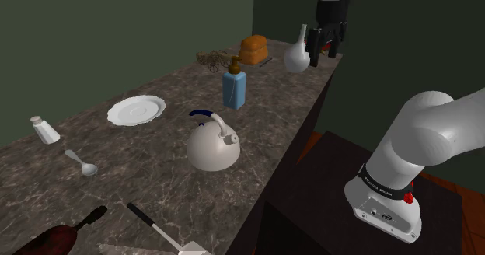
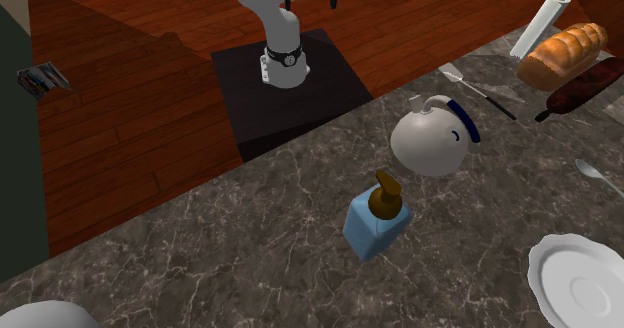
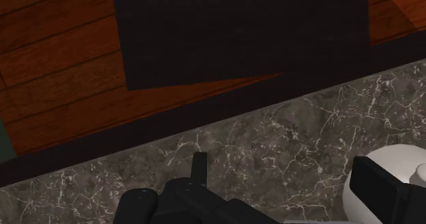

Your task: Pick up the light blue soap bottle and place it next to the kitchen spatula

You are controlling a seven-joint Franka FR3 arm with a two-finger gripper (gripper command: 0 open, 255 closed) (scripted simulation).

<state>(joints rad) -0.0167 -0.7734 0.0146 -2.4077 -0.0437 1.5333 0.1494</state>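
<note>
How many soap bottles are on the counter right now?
1. The light blue soap bottle stands upright on the counter, beyond the white kettle in the shoulder view. Others could sit outside the frames.

Dark marbled counter (image 3: 273,141), its edge running diagonally. Beyond it lie a reddish wood floor (image 3: 54,59) and the black stand (image 3: 239,31). 1 white rounded object (image 3: 399,152) sits on the counter, partly hidden.

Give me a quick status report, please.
Gripper open, raised high. Light blue soap bottle upright on counter, untouched. White kettle stands between it and spatula.
</note>
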